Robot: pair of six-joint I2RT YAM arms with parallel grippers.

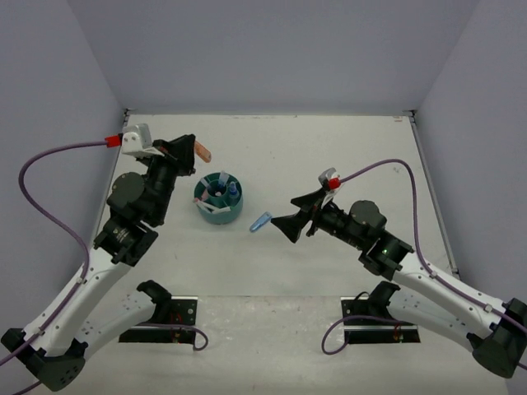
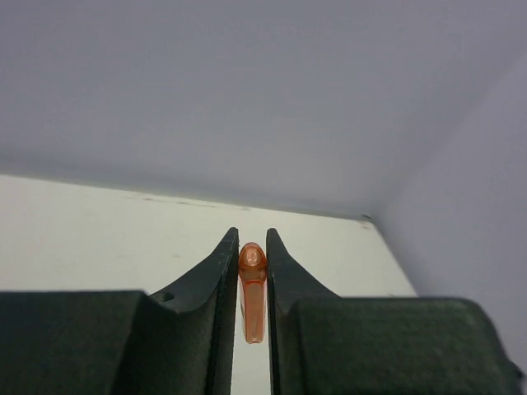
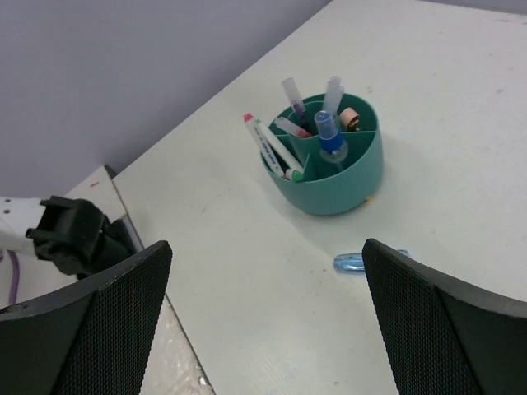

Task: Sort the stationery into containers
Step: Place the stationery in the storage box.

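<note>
Top external view, near to far: both arm bases at the near table (image 1: 329, 148) edge. R gripper (image 1: 298, 214) sits right of centre w/ its fingers spread wide and nothing between them. Right wrist view agrees: R gripper (image 3: 263, 329) has one mesh-faced finger at each side of the frame w/ bare table between.

Just left of the R fingertips, a light-blue marker (image 1: 260, 222) lies flat on the table, apart from the gripper. In the wrist view the same marker (image 3: 362, 262) lies near the foot of the organizer but is not touching it.

Next out is the teal round organizer (image 1: 218, 212), about mid-table. Wrist view shows the organizer (image 3: 338, 185) w/ a centre cup and divided ring. A blue-capped clear bottle (image 3: 329, 140) stands upright in it. Several pens lean in the compartments. A white pen w/ pink tip (image 3: 265, 140) tilts out over the left rim. A peach-coloured stub (image 3: 352, 118) sits in a far compartment.

Farthest: L gripper (image 1: 191, 148), beyond and left of the organizer, clamped on an orange marker (image 1: 202, 152) that sticks out past its tips. Left wrist view: L gripper (image 2: 251, 234) fingers nearly together, orange marker (image 2: 252, 288) pinched between them, pointing toward the back wall. Height above the table: well clear.
</note>
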